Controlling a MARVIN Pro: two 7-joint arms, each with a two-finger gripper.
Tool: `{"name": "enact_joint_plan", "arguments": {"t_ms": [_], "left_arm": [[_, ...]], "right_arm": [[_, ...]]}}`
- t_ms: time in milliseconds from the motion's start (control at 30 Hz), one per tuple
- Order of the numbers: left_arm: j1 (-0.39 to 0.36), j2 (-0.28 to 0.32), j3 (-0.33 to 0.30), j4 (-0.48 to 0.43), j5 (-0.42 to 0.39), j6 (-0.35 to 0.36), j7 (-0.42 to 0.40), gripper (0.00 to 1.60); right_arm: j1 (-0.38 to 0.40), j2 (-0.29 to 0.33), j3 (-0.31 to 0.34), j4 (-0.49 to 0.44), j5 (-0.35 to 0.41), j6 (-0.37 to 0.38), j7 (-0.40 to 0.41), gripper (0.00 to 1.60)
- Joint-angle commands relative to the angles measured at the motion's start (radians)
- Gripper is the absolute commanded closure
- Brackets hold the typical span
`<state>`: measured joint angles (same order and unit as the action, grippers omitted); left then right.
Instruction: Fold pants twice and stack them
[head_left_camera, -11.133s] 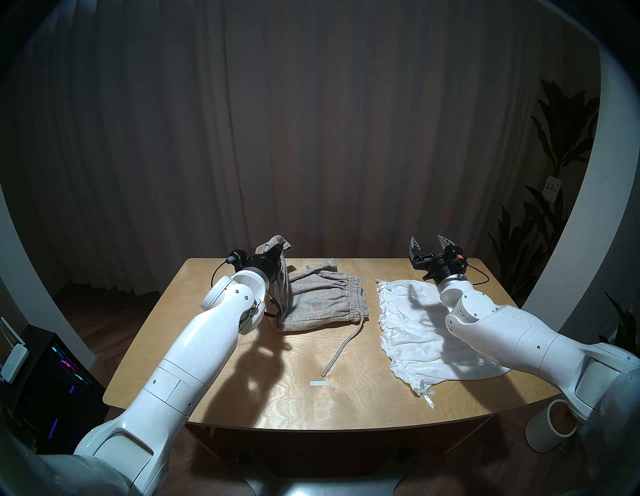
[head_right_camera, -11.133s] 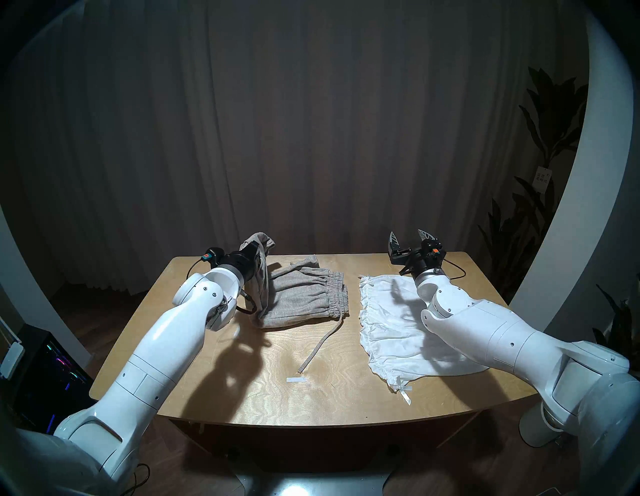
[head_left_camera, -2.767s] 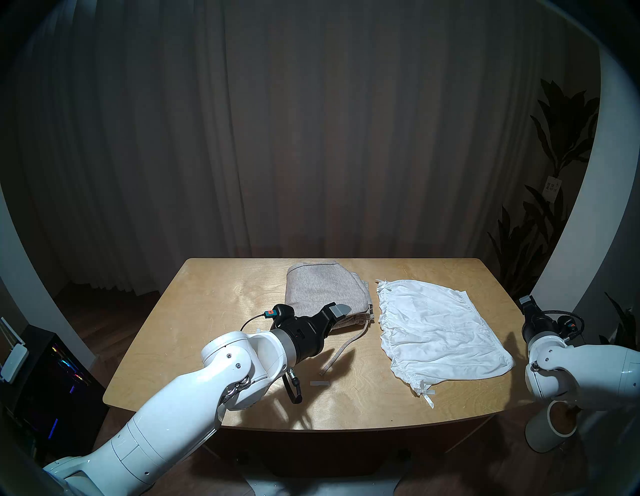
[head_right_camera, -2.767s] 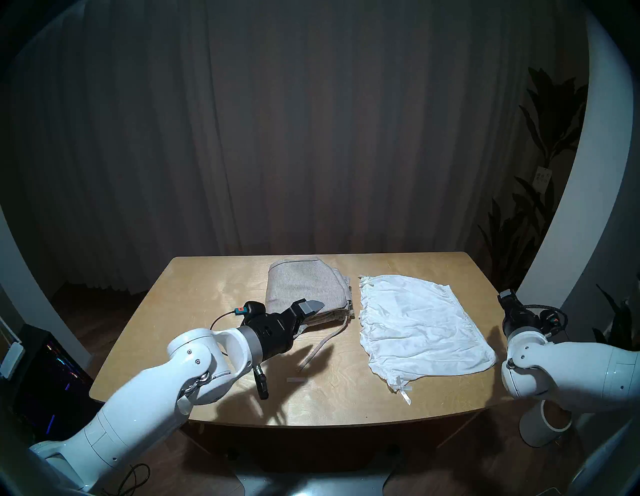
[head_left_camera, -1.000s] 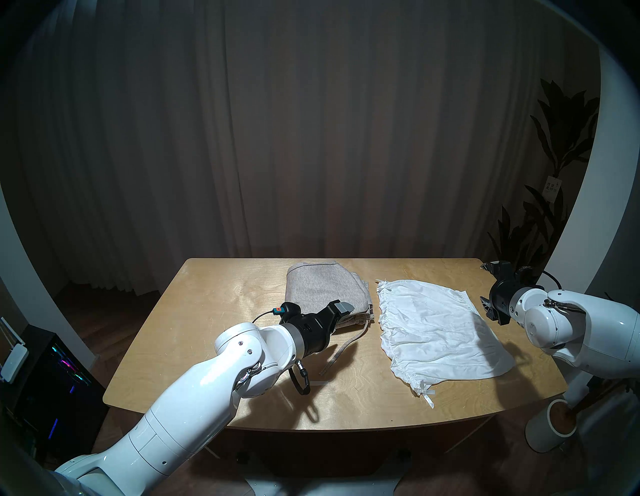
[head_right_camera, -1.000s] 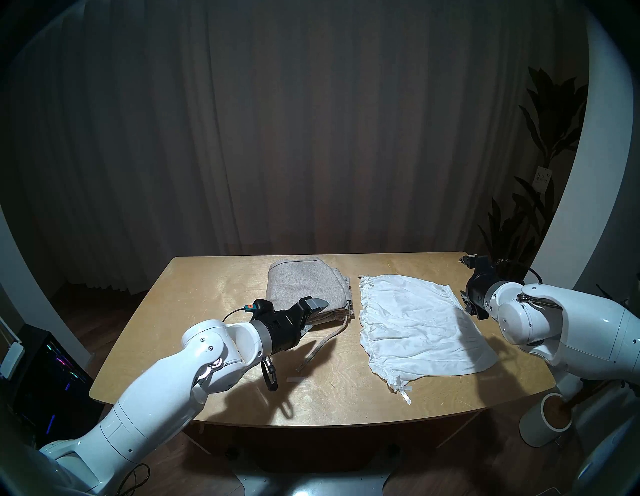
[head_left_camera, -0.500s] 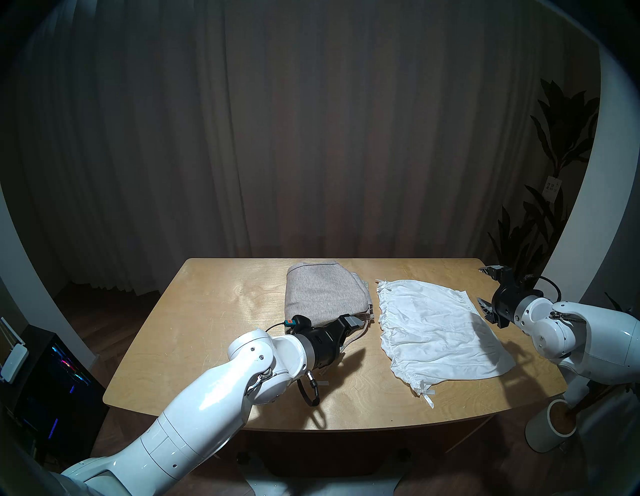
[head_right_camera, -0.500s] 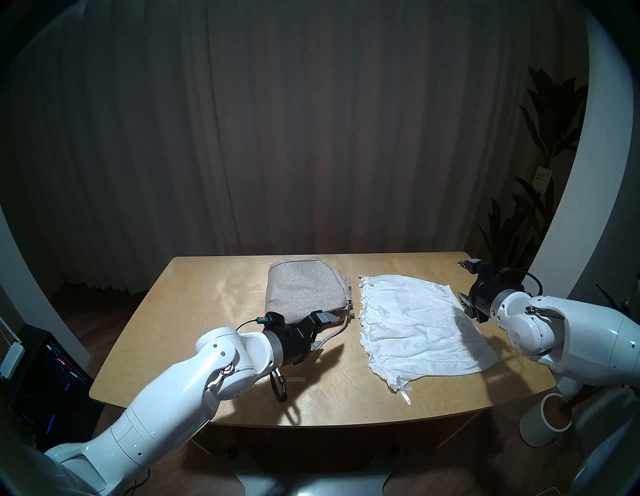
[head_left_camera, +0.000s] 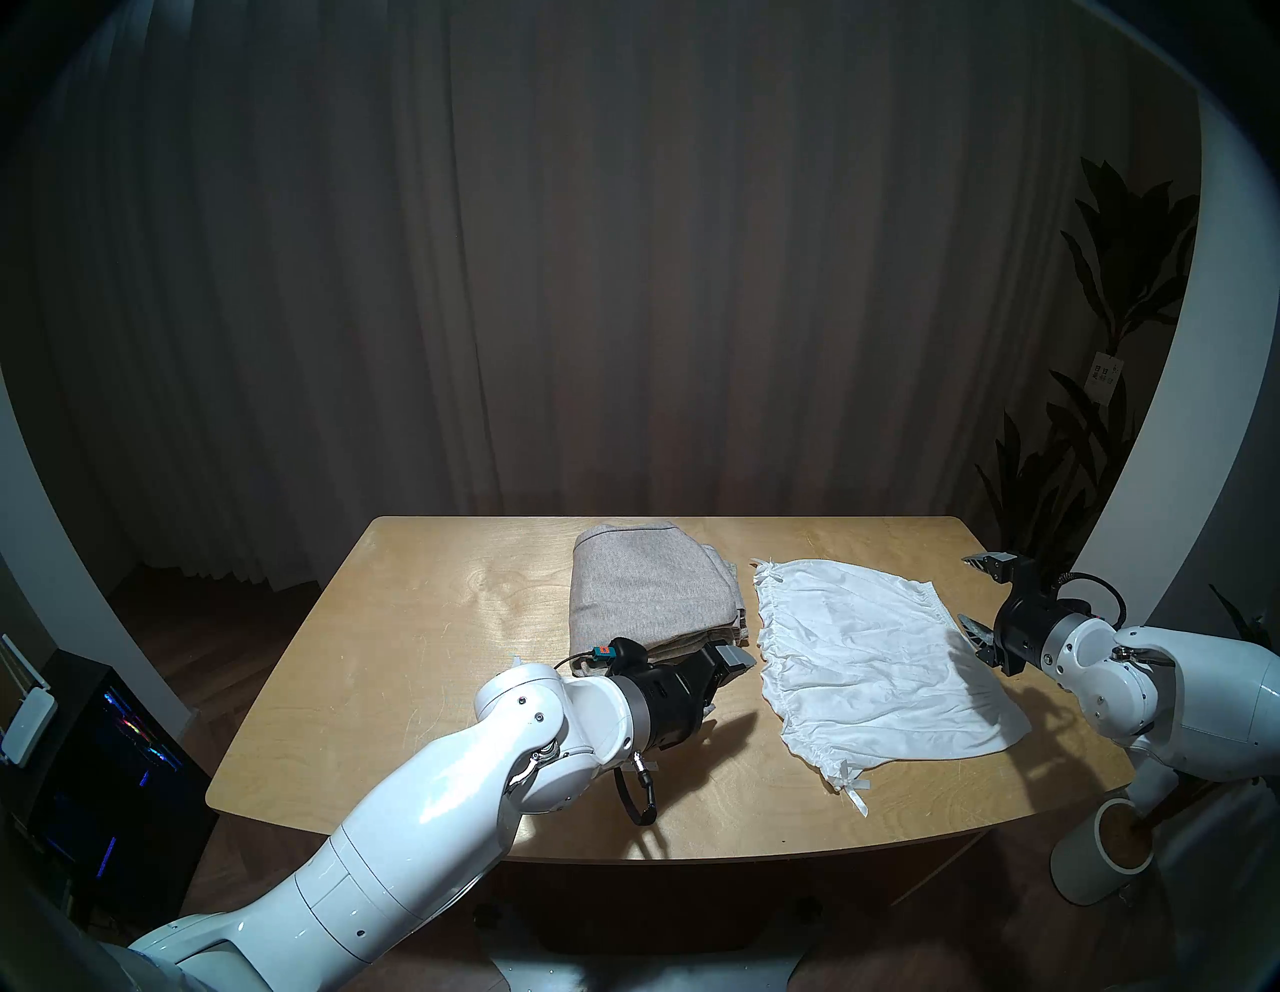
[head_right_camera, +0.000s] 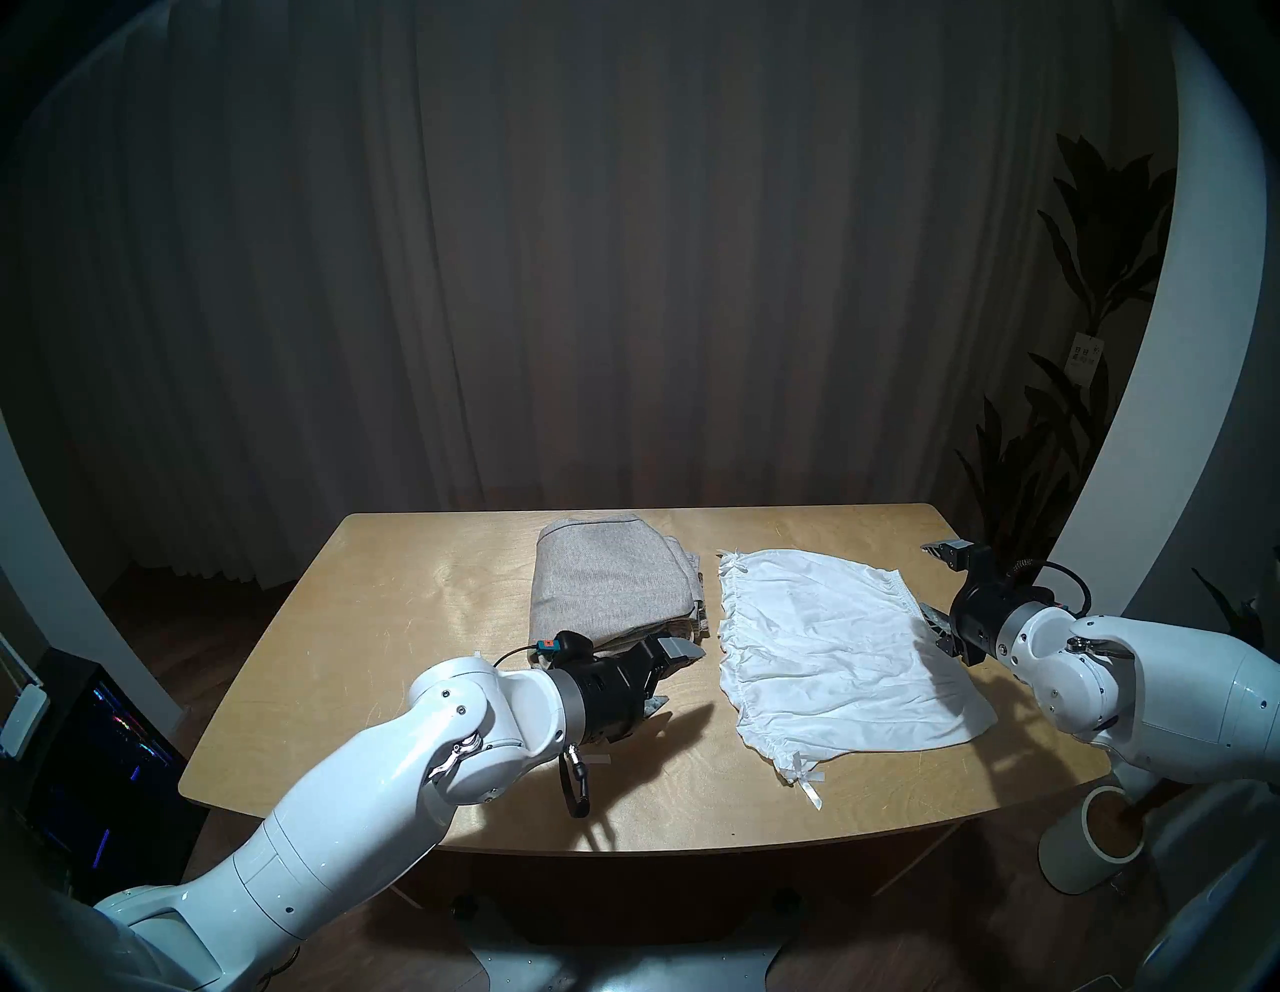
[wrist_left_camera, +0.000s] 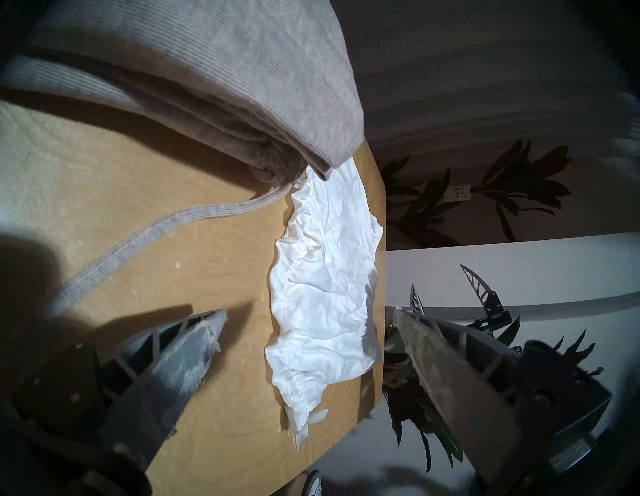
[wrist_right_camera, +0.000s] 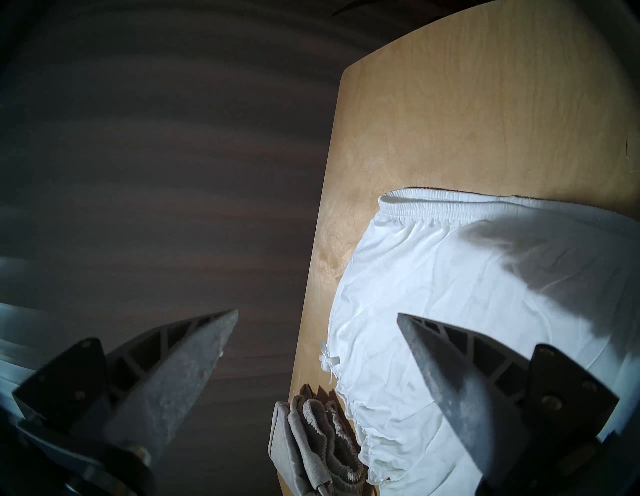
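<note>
The jaws of the left gripper (head_left_camera: 720, 675) stand wide apart and hold nothing, low over the worktop (head_left_camera: 429, 623) just off the near corner of the grey-beige pants (head_left_camera: 647, 589); in the left wrist view one finger (wrist_left_camera: 187, 346) is over bare wood while the other (wrist_left_camera: 450, 363) reaches out past the worktop's edge, and the pants' drawstring (wrist_left_camera: 138, 239) runs across the wood just beyond the first finger, not between the two. The grey-beige pants lie folded into a thick, stacked bundle toward the far middle of the worktop. Just beside the bundle, on its right, the white shorts (head_left_camera: 873, 658) lie spread flat and unfolded, their ruffled edge close along the bundle's side, a ribbon tie (head_left_camera: 855, 793) trailing from the corner farthest forward of the bundle. The jaws of the right gripper (head_left_camera: 973, 592) are likewise spread wide and empty, out past the side of the shorts that faces away from the bundle; one finger (head_left_camera: 973, 629) sits close to the shorts' elastic waistband (wrist_right_camera: 450, 204) and the other is raised farther back. In the right wrist view the shorts lie ahead of that gripper, partly behind one finger (wrist_right_camera: 450, 381), and the bundle shows beyond them with its gathered waistband edge on view
</note>
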<state>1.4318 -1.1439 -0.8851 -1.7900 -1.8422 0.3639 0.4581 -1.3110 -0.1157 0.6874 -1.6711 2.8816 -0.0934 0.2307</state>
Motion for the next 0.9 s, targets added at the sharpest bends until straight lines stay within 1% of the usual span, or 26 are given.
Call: {"name": "enact_joint_plan", "arguments": {"t_ms": [0,300,867], "left_arm": [[-0.024,-0.019,0.012,-0.013,-0.004,0.018,-0.002,0.0],[-0.034,-0.031,0.039,-0.004,-0.011,0.038,0.002,0.0],[-0.058,-0.056,0.079,0.011,-0.022,0.071,0.008,0.0]], "right_arm": [[-0.02,0.008,0.005,0.009,-0.002,0.061,0.056,0.0],[-0.054,0.008,-0.008,0.054,-0.002,0.122,0.1,0.0],[-0.099,0.008,-0.009,0.157,-0.002,0.224,0.187,0.0]]}}
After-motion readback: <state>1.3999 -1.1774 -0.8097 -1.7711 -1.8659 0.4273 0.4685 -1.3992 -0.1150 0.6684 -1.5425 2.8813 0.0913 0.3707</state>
